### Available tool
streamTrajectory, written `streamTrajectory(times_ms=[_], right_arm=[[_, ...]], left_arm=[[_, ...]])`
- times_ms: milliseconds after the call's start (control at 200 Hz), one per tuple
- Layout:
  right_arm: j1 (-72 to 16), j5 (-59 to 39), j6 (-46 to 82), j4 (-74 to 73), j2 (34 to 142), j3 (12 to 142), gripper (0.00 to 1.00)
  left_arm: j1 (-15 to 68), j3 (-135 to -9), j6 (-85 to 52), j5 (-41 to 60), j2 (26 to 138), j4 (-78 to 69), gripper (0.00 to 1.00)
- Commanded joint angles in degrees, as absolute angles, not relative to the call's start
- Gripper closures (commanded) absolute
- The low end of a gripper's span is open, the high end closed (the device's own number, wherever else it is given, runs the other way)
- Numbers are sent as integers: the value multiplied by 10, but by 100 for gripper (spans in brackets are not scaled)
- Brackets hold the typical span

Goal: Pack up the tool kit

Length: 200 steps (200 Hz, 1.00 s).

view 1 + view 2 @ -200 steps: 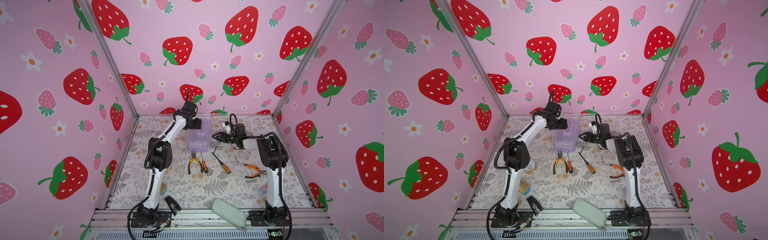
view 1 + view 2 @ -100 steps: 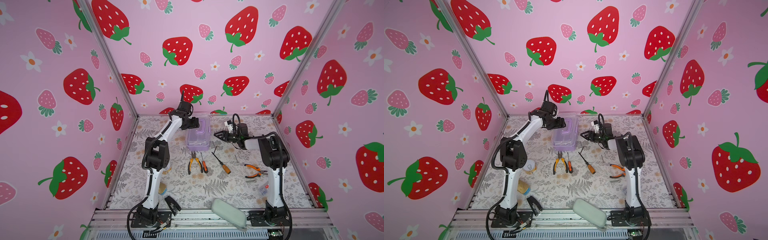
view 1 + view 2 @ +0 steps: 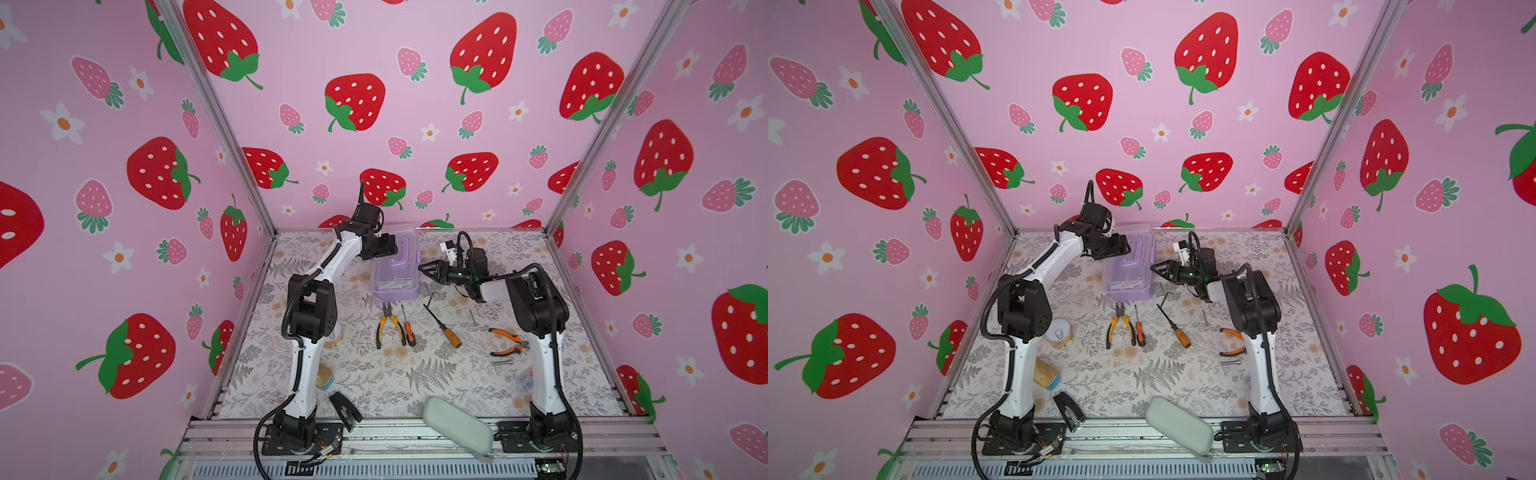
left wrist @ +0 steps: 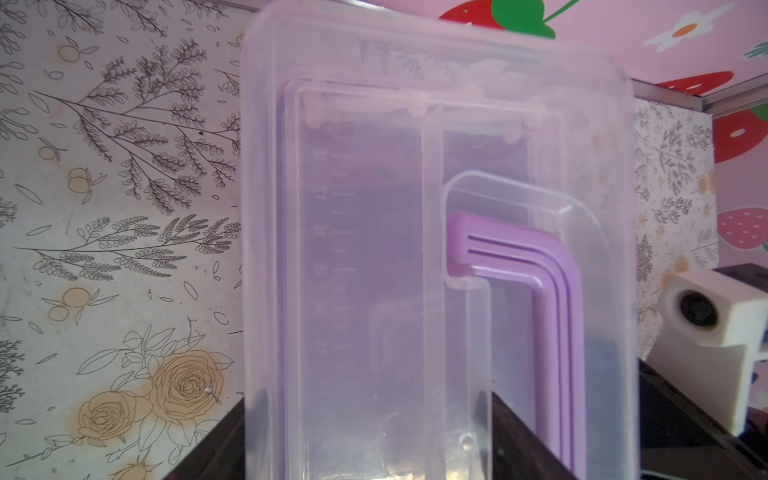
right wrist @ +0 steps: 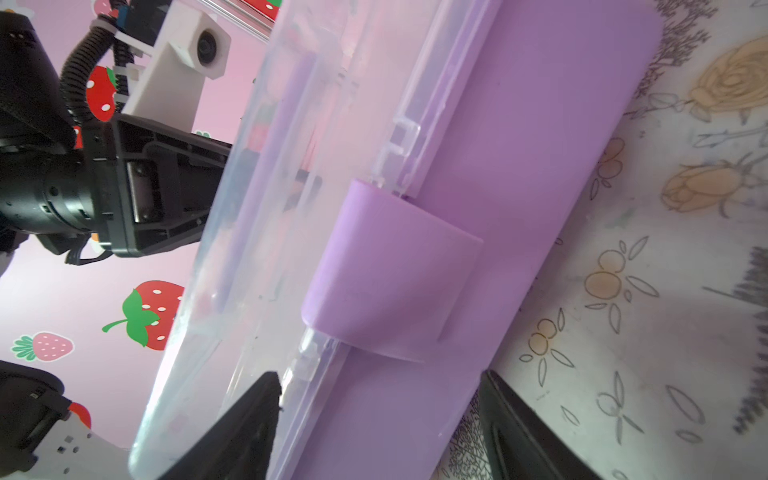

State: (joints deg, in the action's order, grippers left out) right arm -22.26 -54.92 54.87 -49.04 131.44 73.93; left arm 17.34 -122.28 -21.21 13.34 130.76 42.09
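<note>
**Left gripper [image 3: 390, 249] at the same height, wider right gripper [image 3: 424, 268] at the tool kit [image 3: 395, 289]**

Since a second ago the left gripper has kept its height at the clear lid [image 4: 365, 249]; the left jaws stand spread astride its rim. Right jaws have widened and stand spread, facing the lilac latch [image 5: 390, 270]. The tool kit sits between both grippers. Pliers [image 3: 387, 313], screwdrivers [image 3: 451, 336] and a hex key [image 3: 429, 291] lie on the mat [image 3: 374, 374], apart from either jaws.
</note>
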Motion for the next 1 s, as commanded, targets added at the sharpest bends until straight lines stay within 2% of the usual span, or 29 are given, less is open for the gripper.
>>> streamTrajectory(times_ms=[0,405,650,800,995], right_arm=[[-226,-564,620,-577,1334,750,24],[-226,-560,782,-753,1385,790,21],[-227,-548,784,-725,1396,808,34],[-228,-537,784,-703,1404,815,35],[-230,-530,781,-690,1403,826,44]], left_arm=[[177,-1211,-230,172,1301,423,55],[179,-1207,-226,173,1301,421,56],[183,-1209,-220,168,1302,421,57],[196,-1222,-199,145,1305,438,57],[205,-1233,-187,134,1310,451,58]])
